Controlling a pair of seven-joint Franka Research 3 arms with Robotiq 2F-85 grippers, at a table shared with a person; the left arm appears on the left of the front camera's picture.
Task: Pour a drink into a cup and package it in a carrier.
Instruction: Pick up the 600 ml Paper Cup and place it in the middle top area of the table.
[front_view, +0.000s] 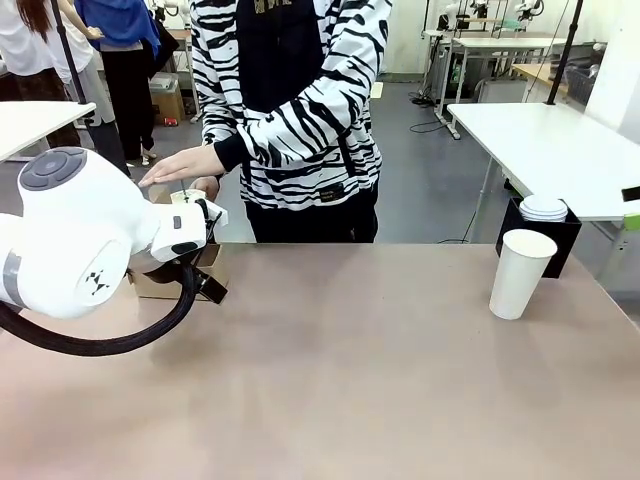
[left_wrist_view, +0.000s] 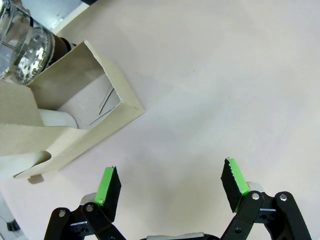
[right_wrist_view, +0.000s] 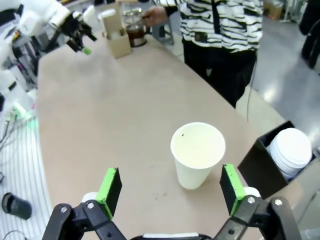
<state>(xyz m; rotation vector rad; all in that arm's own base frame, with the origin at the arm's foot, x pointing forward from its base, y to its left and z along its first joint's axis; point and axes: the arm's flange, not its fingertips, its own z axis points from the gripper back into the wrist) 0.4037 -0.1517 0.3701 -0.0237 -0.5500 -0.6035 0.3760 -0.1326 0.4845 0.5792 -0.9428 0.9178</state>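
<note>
Showing, nearest the right wrist camera, the right gripper (right_wrist_view: 170, 175) hanging above the table (right_wrist_view: 100, 125), jaws standing wide apart and clasping nothing. Showing, just past those jaws, the cup (right_wrist_view: 197, 155): standing upright on the tabletop near the table's right end, unlidded, inside looking pale. Showing, near the cup at the table edge, a black box (right_wrist_view: 257, 167) holding a stack of white lids (right_wrist_view: 290, 150).

Showing, nearest the left wrist camera, the left gripper (left_wrist_view: 171, 172), likewise released, jaws gaping over bare tabletop and touching nothing. Showing, in the front view, the left arm (front_view: 80, 235) reaching in at the table's left side and covering much of the cardboard behind it.

Showing, beyond the left gripper and apart from it, the carrier (left_wrist_view: 125, 97): brown cardboard, resting on the table toward its far left corner, with a white rounded thing (left_wrist_view: 57, 120) sitting in one compartment, too hidden for identifying.

Showing, just beside the carrier on its far side, a clear glass pitcher (right_wrist_view: 135, 31) holding the drink (right_wrist_view: 136, 37), dark brown, lying in the lower part.

Showing, farthest off, a person (front_view: 290, 100) in a black-and-white striped top standing at the table's far edge, one hand (front_view: 180, 165) hovering flat over the pitcher, contact with it being impossible to judge.
</note>
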